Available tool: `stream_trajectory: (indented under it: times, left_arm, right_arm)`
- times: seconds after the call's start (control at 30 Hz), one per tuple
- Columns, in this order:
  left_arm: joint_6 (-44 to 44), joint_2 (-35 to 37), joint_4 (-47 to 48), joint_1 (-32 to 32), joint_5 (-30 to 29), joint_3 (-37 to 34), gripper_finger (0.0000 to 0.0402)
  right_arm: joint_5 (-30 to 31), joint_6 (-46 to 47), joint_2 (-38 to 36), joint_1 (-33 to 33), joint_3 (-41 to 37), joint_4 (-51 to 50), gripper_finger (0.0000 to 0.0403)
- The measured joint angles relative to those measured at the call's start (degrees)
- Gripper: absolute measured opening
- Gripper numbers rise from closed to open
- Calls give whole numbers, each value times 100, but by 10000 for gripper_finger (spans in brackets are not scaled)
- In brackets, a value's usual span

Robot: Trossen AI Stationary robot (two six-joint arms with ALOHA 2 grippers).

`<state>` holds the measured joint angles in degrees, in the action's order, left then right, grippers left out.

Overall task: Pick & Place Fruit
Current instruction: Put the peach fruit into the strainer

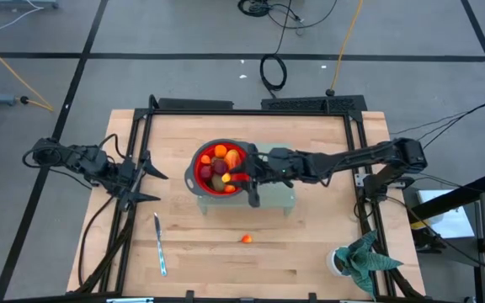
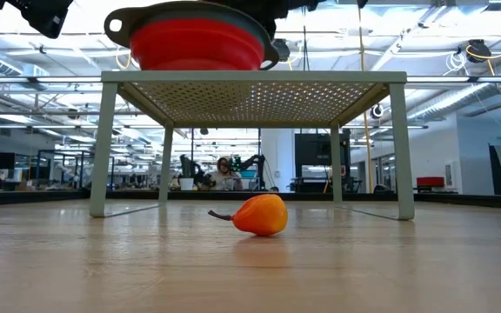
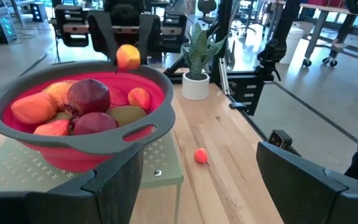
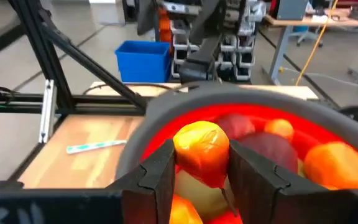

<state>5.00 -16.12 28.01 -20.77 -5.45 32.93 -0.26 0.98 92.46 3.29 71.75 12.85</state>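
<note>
A red bowl with a grey rim (image 1: 202, 178) stands on a pale green perforated stand (image 1: 280, 200) at mid-table. It holds several fruit: dark red round ones (image 3: 88, 95), orange pieces (image 3: 33, 107) and a brownish-green kiwi (image 3: 127, 114). My right gripper (image 4: 201, 165) reaches in from the table's right over the bowl's right part, shut on an orange-yellow fruit (image 4: 202, 148). A small orange fruit (image 1: 247, 239) lies on the table, nearer than the stand. My left gripper (image 1: 150, 185) waits open, left of the bowl. My right gripper pinches the orange-yellow fruit (image 3: 128, 56) between its two fingers (image 4: 157, 171), one on each side. The fingers come in nearly level from the table's right, pointing only slightly down. The fruit is lifted clear, just above the fruit in the bowl and inside its rim (image 4: 166, 109).
A silver knife (image 1: 159, 244) lies near the table's near-left part. A leafy plant in a white pot (image 1: 356, 261) stands at the near-right corner. Black frame rails (image 1: 133, 143) run along the table's sides. Bare wood lies nearer than the stand, around the loose orange fruit (image 2: 259, 215).
</note>
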Motion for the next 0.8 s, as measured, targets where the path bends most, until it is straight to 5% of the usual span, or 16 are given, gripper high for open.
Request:
stream_trajectory:
  times: [0.8]
  left_arm:
    - [106, 1, 39, 1, 0, 0, 308]
  right_arm:
    - [-1, 736, -4, -31, 0, -325, 129]
